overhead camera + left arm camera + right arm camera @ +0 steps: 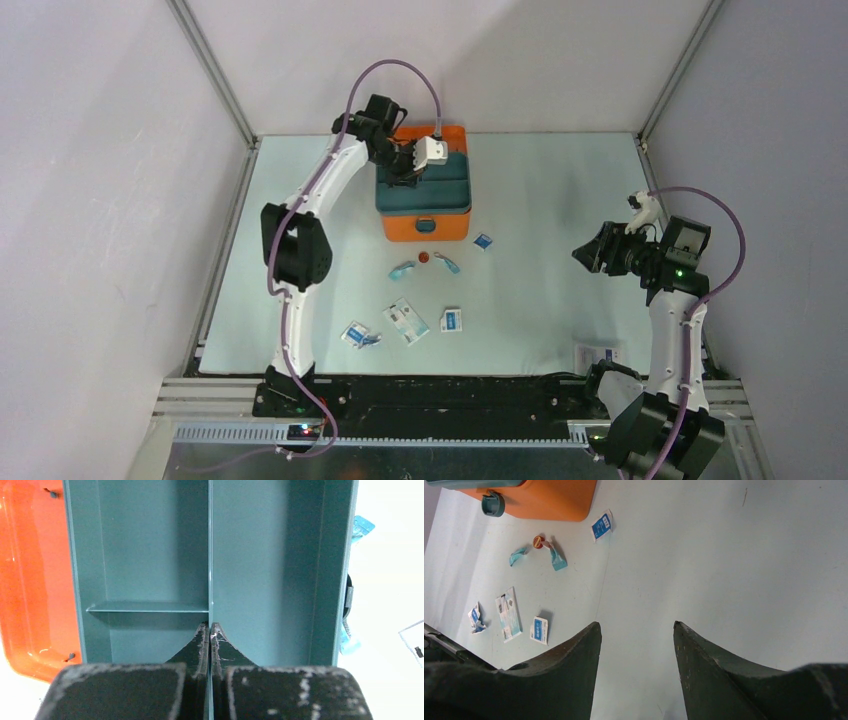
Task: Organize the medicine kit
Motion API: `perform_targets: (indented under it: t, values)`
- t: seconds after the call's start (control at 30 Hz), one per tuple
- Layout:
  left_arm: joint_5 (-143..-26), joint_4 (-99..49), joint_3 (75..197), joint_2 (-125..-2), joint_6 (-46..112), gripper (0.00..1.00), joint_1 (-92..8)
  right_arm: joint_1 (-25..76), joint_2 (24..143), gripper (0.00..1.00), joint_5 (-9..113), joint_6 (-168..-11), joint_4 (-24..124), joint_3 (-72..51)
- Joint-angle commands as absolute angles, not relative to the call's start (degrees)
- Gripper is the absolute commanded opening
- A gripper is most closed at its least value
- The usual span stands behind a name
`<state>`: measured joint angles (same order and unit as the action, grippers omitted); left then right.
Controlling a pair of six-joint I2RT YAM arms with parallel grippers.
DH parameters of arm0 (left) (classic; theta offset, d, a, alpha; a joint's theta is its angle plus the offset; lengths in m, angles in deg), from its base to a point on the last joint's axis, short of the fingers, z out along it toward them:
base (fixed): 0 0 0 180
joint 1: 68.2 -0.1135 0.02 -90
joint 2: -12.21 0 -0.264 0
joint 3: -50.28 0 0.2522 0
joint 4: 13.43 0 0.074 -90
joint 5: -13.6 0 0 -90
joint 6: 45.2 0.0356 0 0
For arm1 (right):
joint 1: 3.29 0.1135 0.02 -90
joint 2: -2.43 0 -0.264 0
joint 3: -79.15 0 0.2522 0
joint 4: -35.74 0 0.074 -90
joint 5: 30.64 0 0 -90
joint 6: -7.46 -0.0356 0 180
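From above, the orange kit (425, 228) stands at the middle of the bench's (550, 200) far edge, with a teal tray (425, 185) lying over it. The left hand (403, 172) reaches down into the tray from the far-left side. Whether the tray is seated in the kit or raised off it cannot be told from here. The right hand (590, 252) hangs above the right edge of the bench, well apart from everything. Loose packets (406, 321) lie scattered from the middle of the bench toward its near edge, most likely the contents waiting to be sorted.

The left wrist camera shows that hand's fingers pressed together on the tray's long centre divider (210, 555). This thin upright wall is probably the tray's only easy handle for carrying it level. The compartments on both sides look bare, and orange plastic shows along the tray's left side.

The right wrist camera shows that hand's fingers spread apart with nothing between them and only bare bench below. It looks parked clear of the work, free to go for a packet. The kit's corner and its teal latch (493, 504) sit at the upper left of this view.
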<state>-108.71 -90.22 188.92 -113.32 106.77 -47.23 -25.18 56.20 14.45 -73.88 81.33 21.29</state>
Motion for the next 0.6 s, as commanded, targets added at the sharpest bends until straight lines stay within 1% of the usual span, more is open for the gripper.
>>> perform_targets:
  t: [0.0,0.23,0.37,0.57]
  values:
    - [-111.6,-90.2,190.5,-115.1,107.9,0.0,-47.4,-25.1,55.6,0.6,13.8,-73.1,80.0,21.3]
    - [-110.5,-90.2,197.6,-120.7,108.3,0.0,-47.5,-25.2,55.4,0.6,13.9,-73.0,80.0,21.5]
    - [-109.9,-90.2,199.4,-122.7,108.1,0.0,-47.5,-25.2,55.1,0.6,14.0,-73.0,80.1,21.7]
    - [-110.4,-90.2,193.7,-120.2,109.0,0.0,-47.6,-25.3,55.2,0.61,13.8,-73.1,79.7,22.0]
